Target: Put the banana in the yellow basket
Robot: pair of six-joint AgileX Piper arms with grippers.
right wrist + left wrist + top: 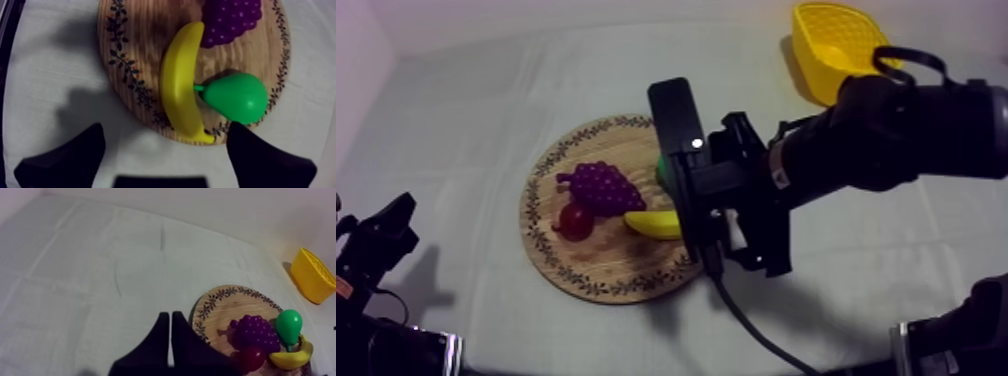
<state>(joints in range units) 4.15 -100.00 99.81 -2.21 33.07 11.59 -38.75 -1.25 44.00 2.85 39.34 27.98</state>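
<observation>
The yellow banana (180, 85) lies on the round wooden board (135, 45) near its rim, touching the green pear's (235, 97) stem. My right gripper (165, 127) hovers above the banana, open, one finger on each side of it and nothing held. From above, the banana (654, 224) pokes out from under my right arm (856, 130), which reaches in from the upper right. The yellow basket (836, 45) stands at the far right of the table. My left gripper (170, 315) rests shut, short of the board (220, 300).
A purple bunch of grapes (601, 187) and a small red fruit (574, 220) lie on the board (606, 270) left of the banana. My left gripper (381, 240) sits low at the table's left. Bare cloth lies between board and basket.
</observation>
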